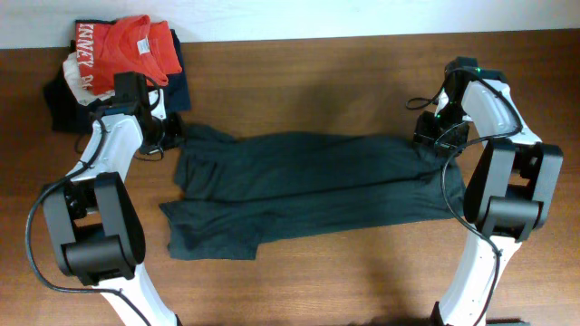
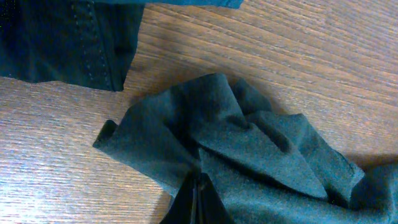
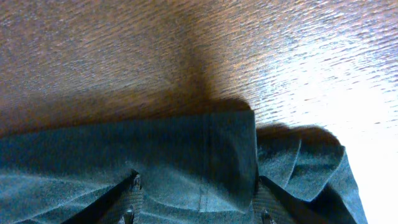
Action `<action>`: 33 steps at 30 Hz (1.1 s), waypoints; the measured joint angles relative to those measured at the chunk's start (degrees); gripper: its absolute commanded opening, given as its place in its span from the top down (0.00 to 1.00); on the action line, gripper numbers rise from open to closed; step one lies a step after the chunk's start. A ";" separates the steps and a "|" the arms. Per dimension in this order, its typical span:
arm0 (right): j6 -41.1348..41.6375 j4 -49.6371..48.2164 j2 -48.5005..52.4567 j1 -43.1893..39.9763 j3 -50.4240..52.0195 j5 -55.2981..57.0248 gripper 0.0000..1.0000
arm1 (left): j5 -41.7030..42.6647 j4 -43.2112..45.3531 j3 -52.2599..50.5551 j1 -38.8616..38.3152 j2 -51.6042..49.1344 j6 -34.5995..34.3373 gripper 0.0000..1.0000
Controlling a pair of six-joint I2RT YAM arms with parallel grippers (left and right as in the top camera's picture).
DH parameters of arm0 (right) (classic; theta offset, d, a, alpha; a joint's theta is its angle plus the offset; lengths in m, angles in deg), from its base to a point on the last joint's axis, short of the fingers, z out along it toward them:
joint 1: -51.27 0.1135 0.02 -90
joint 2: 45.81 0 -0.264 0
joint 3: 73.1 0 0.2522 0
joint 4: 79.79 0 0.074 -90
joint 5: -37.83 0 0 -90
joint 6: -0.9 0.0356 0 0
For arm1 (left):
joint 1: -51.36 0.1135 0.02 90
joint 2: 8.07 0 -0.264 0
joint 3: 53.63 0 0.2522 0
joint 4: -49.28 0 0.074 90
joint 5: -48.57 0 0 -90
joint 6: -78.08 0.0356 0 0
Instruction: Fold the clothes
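The dark T-shirt (image 1: 308, 181) lies mid-scene, stretched left to right and folded over lengthwise. Its far-left corner is crumpled; a sleeve juts near left.

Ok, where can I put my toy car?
Bare wood lies beyond the dark shirt, between the clothes pile and the right arm, and on its near side, between both arms. It's crowded by the pile, around the left arm.

It looked like a robotics lab workstation. A white-and-black left robot arm (image 1: 107, 154) and right robot arm (image 1: 494, 100) stood on a brown wood-grain bench (image 1: 317, 81) by a plain white wall (image 1: 362, 14). Between them lay a very dark soft-fabric T-shirt (image 1: 308, 181), with a pile of folded garments (image 1: 127, 50) in one corner.
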 measured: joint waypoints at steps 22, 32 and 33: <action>-1.29 7.10 0.85 -3.65 -2.01 -0.72 0.96 | -1.22 -2.62 3.08 0.00 0.48 0.00 0.99; -1.31 16.90 0.92 -8.79 -11.52 -3.96 0.96 | -1.20 -13.18 7.56 0.00 2.71 0.00 0.99; -1.29 17.92 0.92 -8.79 -12.31 -3.98 0.96 | -1.20 -13.88 8.13 0.00 2.91 0.00 0.99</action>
